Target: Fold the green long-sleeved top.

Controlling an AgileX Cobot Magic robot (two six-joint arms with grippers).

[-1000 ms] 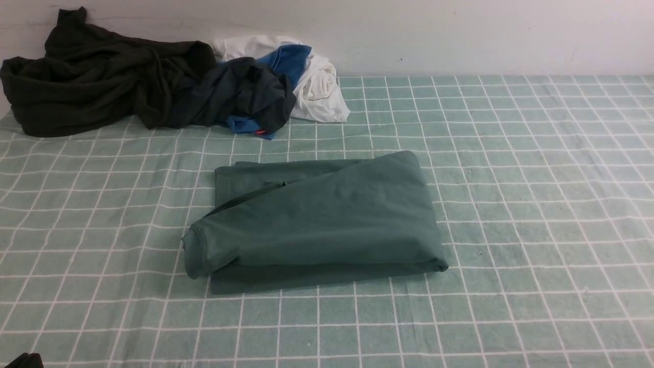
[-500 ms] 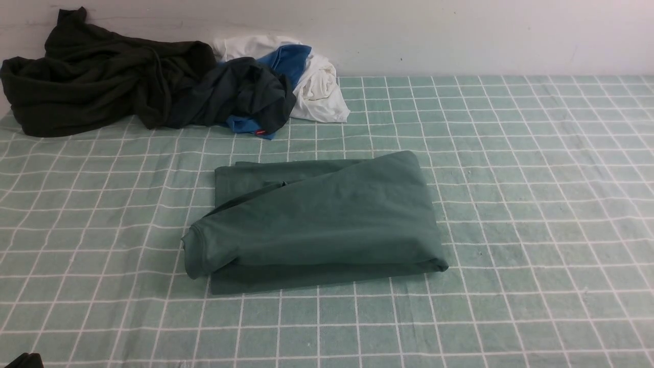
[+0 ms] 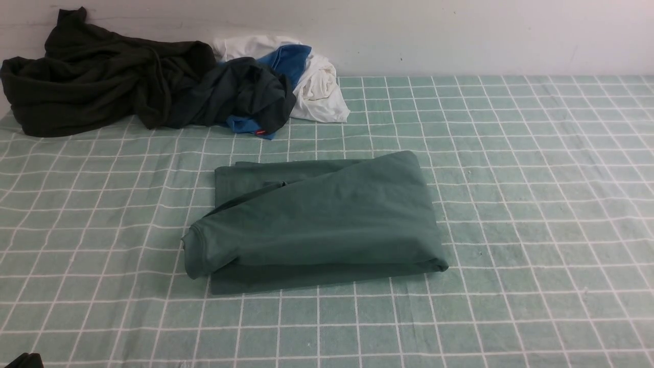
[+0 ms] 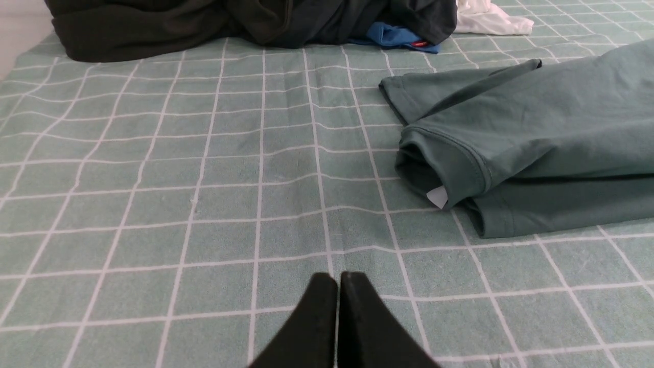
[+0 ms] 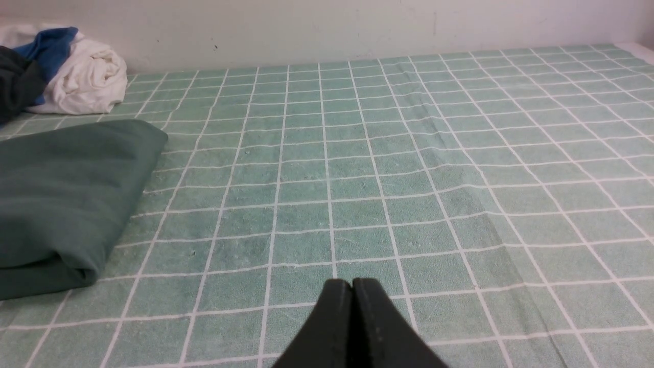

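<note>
- While both arms sit low at the near side, one folded garment and one heap of loose clothes are seen on a pale green cloth with a white grid (image 3: 511, 204).
- One muted sage-green long-sleeved knit top (image 3: 317, 220) is laid near the middle of the cloth, folded into a rough rectangle of several layers.
- On its left end a rounded hemmed opening is shown, with a small white tag (image 4: 437, 197) tucked inside; a lower layer sticks out along the near and far-left edges.
- Four items are counted in the far-left heap by the wall: a very dark olive-black garment (image 3: 92, 76), a dark charcoal garment (image 3: 240, 92), a blue garment (image 3: 288, 59) and a white garment (image 3: 319, 87).
- The heap is kept well apart from the top.
- Bare cloth is left wide on the right and along the near edge.
- The black left gripper (image 4: 337, 278) is seen with fingers pressed together, holding nothing.
- The black right gripper (image 5: 352, 286) is likewise closed and empty, right of the top.
</note>
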